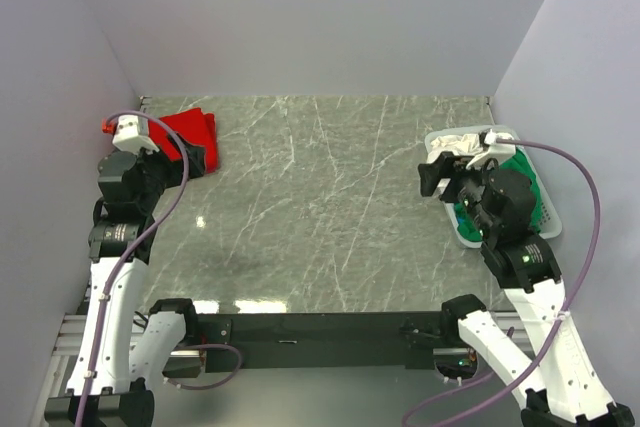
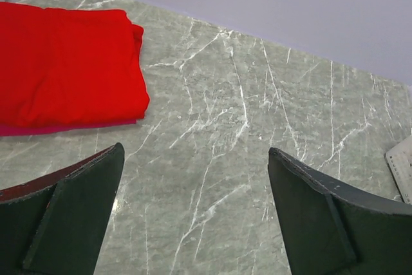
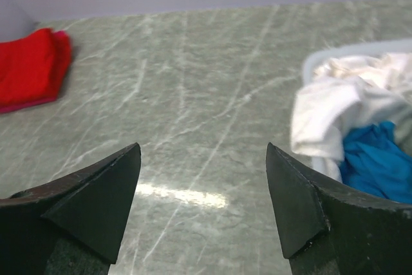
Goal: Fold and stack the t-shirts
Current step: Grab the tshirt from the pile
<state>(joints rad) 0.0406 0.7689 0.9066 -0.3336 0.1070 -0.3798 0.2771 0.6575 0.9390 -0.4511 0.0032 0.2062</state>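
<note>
Grey marble table [image 1: 320, 207]. White lattice basket [image 1: 553, 224] at far R edge, w/ white t-shirt [image 3: 335, 98] draped over rim, blue t-shirt [image 3: 376, 165] + green t-shirt [image 1: 526, 169] inside. Folded red t-shirt [image 1: 195, 133] flat in far L corner. L gripper [image 2: 195, 151] spread wide, empty, near red t-shirt. R gripper [image 3: 203, 149] spread, empty, beside basket.

a grey-green marbled table [image 1: 320, 207] carries a folded red t-shirt [image 1: 195, 132] in its far left corner and a white lattice basket [image 1: 556, 222] at its right edge.

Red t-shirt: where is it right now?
Top view: the red t-shirt lies folded at the far left corner of the table, beside the left gripper.
</note>
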